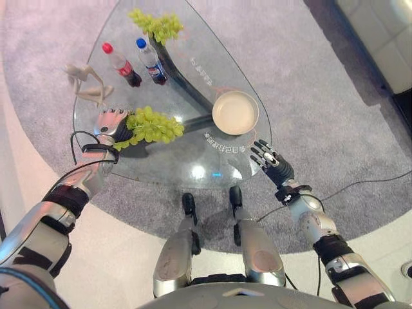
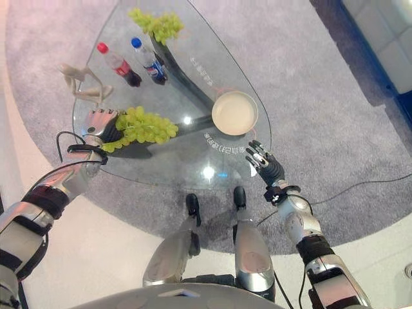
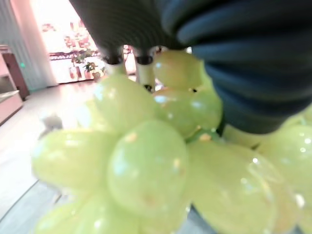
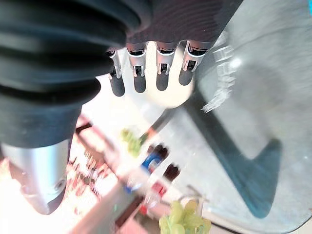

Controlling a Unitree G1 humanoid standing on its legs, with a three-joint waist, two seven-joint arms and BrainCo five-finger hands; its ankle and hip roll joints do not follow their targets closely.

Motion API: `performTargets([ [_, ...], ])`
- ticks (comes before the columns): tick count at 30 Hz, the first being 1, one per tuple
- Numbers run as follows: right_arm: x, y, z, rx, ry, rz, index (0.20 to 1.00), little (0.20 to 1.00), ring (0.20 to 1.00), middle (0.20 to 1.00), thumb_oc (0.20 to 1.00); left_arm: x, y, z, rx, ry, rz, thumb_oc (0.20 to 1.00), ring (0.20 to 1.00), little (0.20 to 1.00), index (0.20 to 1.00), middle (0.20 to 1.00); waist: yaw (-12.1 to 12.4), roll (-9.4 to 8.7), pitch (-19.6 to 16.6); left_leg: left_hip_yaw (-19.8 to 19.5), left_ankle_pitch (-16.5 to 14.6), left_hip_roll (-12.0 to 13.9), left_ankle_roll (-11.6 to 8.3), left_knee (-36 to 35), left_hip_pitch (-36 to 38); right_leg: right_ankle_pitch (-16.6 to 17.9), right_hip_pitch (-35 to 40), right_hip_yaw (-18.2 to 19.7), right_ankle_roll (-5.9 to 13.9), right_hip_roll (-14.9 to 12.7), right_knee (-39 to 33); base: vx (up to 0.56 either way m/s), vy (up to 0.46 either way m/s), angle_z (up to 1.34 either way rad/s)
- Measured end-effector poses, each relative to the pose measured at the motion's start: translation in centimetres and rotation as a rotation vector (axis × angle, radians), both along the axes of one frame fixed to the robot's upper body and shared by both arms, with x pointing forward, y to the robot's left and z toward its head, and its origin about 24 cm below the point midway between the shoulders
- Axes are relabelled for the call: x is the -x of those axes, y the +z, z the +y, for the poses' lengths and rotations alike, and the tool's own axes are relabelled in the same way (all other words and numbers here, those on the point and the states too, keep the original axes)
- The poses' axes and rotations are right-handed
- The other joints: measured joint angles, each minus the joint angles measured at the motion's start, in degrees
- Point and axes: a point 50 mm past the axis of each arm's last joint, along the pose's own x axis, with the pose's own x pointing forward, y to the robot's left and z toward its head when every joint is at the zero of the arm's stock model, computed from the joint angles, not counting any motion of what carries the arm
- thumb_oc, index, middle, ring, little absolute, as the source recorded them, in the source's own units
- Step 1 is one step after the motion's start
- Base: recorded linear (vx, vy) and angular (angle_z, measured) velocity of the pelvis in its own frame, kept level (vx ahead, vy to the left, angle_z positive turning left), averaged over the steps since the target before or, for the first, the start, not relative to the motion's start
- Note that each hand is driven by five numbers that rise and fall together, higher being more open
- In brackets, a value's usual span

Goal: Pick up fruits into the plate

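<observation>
Above the glass, near the left edge: a bunch of pale green grapes [image 1: 153,126] is held in the left hand, well apart from the plate.
Left hand: the left hand [image 1: 111,122] is placed at the bunch's left end, touching it; in the left wrist view the grapes [image 3: 146,165] are pressed close against the dark ribbed cover, and the fingers are curled round the fruit.
Plate: a round cream-coloured plate [image 1: 235,112] is set near the right edge of the table, with nothing on it.
Second bunch: another bunch of green grapes [image 1: 158,26] is seen at the far end of the table.
Right hand: the right hand [image 1: 273,161] is held at the near right edge of the table, below the plate; its fingers [image 4: 140,73] are straight and apart, with nothing held.
Table: a rounded clear glass table [image 1: 193,161] on a dark base is stood on grey carpet [image 1: 309,96].
Bottles: a red-capped bottle of dark drink [image 1: 121,65] and a blue-capped bottle [image 1: 152,62] stand side by side.
Figurine: a pale slender figurine [image 1: 87,82] is placed beyond the left hand.
</observation>
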Motion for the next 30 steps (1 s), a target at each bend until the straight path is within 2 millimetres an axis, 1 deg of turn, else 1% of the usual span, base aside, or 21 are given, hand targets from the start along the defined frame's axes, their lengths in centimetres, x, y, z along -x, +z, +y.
performTargets([
  [1,0.0,0.4,-0.1,0.018,0.02,-0.012,1.0,1.0,1.0,1.0,1.0,0.1,0.3,-0.1,-0.015,-0.017,-0.002,0.2,0.2,0.2,0.2,0.2,-0.06,0.0,-0.44,-0.25,0.0,0.01,0.0,0.0,0.19,0.1,0.46,-0.3,-0.12,0.01,-0.32,0.2,-0.113,0.14],
  [2,0.0,1.6,-0.6,0.067,0.067,-0.049,1.0,1.0,1.0,1.0,1.0,0.4,1.3,-0.2,-0.043,-0.061,-0.013,0.2,0.2,0.2,0.2,0.2,0.36,-0.09,-0.93,-0.55,-0.17,0.23,-0.22,0.0,1.37,0.13,2.2,-0.75,-0.16,0.15,-1.02,0.21,-0.098,0.15],
  [4,0.0,3.5,-1.2,0.145,0.133,-0.104,1.0,1.0,1.0,1.0,1.0,0.8,2.5,-0.4,-0.106,-0.126,-0.021,0.2,0.2,0.2,0.2,0.2,1.08,-0.19,-1.84,-0.97,-0.7,0.41,-0.55,-0.01,3.18,0.16,4.86,-1.05,-0.22,0.32,-2.43,0.19,-0.083,0.13],
  [7,0.0,5.0,-1.8,0.213,0.206,-0.134,1.0,1.0,1.0,1.0,1.0,1.5,3.6,-0.4,-0.198,-0.197,-0.003,0.2,0.2,0.2,0.2,0.2,1.85,-0.5,-5.56,-1.53,-1.26,0.63,-0.89,-0.03,4.2,-0.19,6.29,-1.64,-0.37,0.66,-2.87,0.15,-0.057,0.09],
  [10,0.0,6.7,-2.2,0.284,0.296,-0.13,1.0,1.0,1.0,1.0,1.0,2.3,5.0,-1.2,-0.295,-0.295,0.02,0.2,0.2,0.2,0.2,0.2,2.55,-1.01,-8.09,-2.26,-1.81,0.64,-1.17,-0.04,6.41,-1.02,8.87,-2.32,-0.5,0.75,-2.88,0.14,-0.053,0.12],
  [11,0.0,6.8,-2.2,0.284,0.313,-0.124,1.0,1.0,1.0,1.0,1.0,2.5,5.1,-1.5,-0.31,-0.319,0.028,0.2,0.2,0.2,0.2,0.2,2.74,-1.13,-9.36,-2.43,-1.99,0.69,-1.12,-0.06,6.32,-1.26,8.86,-2.4,-0.55,0.75,-2.89,0.12,-0.054,0.09],
  [12,0.0,6.7,-2.0,0.273,0.339,-0.107,1.0,1.0,1.0,1.0,1.0,2.6,5.1,-1.8,-0.321,-0.347,0.04,0.2,0.2,0.2,0.2,0.2,2.95,-1.4,-11.16,-2.49,-2.03,0.59,-1.12,-0.05,6.34,-1.32,8.88,-2.43,-0.48,0.78,-2.89,0.1,-0.044,0.08],
  [16,0.1,6.3,-0.9,0.23,0.431,-0.04,1.0,1.0,1.0,1.0,1.0,2.8,5.1,-3.2,-0.372,-0.446,0.062,0.2,0.2,0.2,0.2,0.2,3.39,-1.89,-12.65,-3.13,-2.09,0.5,-1.09,-0.06,8.08,-1.77,11.09,-3.55,-0.31,0.56,-2.91,0.08,-0.027,0.12],
  [18,0.5,5.7,0.5,0.211,0.516,0.01,1.0,1.0,1.0,1.0,1.0,3.2,5.4,-5.0,-0.394,-0.546,0.054,0.2,0.2,0.2,0.2,0.2,4.3,-2.14,-13.56,-3.24,-2.24,0.56,-0.95,-0.16,8.71,-1.85,11.94,-3.81,-0.3,0.42,-2.92,0.08,-0.026,0.12],
  [20,0.9,5.3,1.3,0.199,0.563,0.046,1.0,1.0,1.0,1.0,1.0,3.6,5.3,-5.9,-0.408,-0.6,0.057,0.2,0.2,0.2,0.2,0.2,4.78,-2.1,-14.11,-3.5,-2.6,0.45,-1.31,-0.27,8.96,-2.04,12.37,-3.99,-0.05,0.28,-2.91,0.07,-0.023,0.08],
  [23,1.8,4.2,3.6,0.12,0.671,0.126,1.0,1.0,1.0,1.0,1.0,4.6,4.6,-7.6,-0.431,-0.713,0.094,0.2,0.2,0.2,0.2,0.2,5.18,-2.16,-16.53,-4.56,-2.71,0.08,-0.99,-0.31,9.03,-2.1,12.8,-4.66,0.01,-0.08,-2.92,0.05,-0.006,0.11],
  [25,2.3,3.7,4.9,0.07,0.722,0.163,1.0,1.0,1.0,1.0,1.0,5.0,4.2,-8.2,-0.438,-0.758,0.111,0.2,0.2,0.2,0.2,0.2,5.1,-2.12,-17.39,-4.82,-2.58,-0.15,-0.8,-0.3,9.12,-2.11,13.09,-5.1,0.02,-0.27,-2.92,0.03,0.003,0.13],
  [27,2.4,3.6,5.2,0.052,0.732,0.172,1.0,1.0,1.0,1.0,1.0,5.1,4.2,-8.4,-0.439,-0.766,0.114,0.2,0.2,0.2,0.2,0.2,5.24,-1.97,-17.56,-4.91,-2.5,-0.3,-0.68,-0.31,9.14,-2.11,13.26,-5.29,0.03,-0.47,-2.93,0.03,0.01,0.09],
  [30,3.3,2.3,7.1,0.02,0.797,0.237,1.0,1.0,1.0,1.0,1.0,5.4,3.7,-9.3,-0.43,-0.812,0.126,0.2,0.2,0.2,0.2,0.2,5.4,-1.95,-18.13,-5.03,-2.62,-0.59,-0.34,-0.32,10.01,-2.29,14.24,-5.43,0.26,-0.86,-2.93,0.02,0.014,0.03],
])
